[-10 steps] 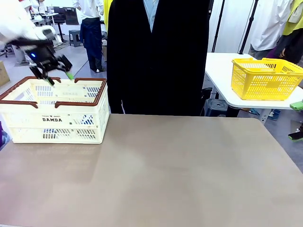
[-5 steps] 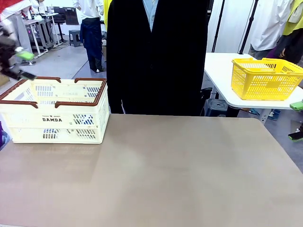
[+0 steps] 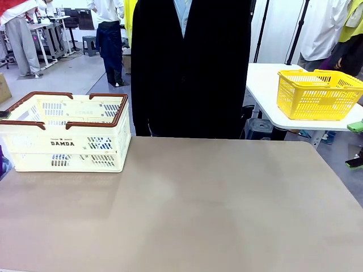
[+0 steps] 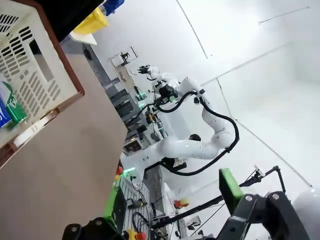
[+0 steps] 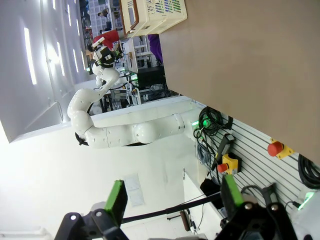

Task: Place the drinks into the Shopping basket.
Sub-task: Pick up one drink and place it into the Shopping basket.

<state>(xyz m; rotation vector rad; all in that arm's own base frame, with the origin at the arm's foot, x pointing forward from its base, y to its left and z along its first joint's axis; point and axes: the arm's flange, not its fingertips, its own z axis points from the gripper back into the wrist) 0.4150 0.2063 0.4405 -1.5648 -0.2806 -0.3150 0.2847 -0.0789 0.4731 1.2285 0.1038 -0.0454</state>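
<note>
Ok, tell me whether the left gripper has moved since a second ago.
Yes. It hung over the Shopping basket's back left rim, then drew off to the left, past the front picture's edge.

The cream basket [image 3: 68, 133] with its brown rim stood far left on the tabletop [image 3: 187, 209]; a green can [image 4: 14, 105] and a blue can [image 4: 3, 116] lay inside.
</note>
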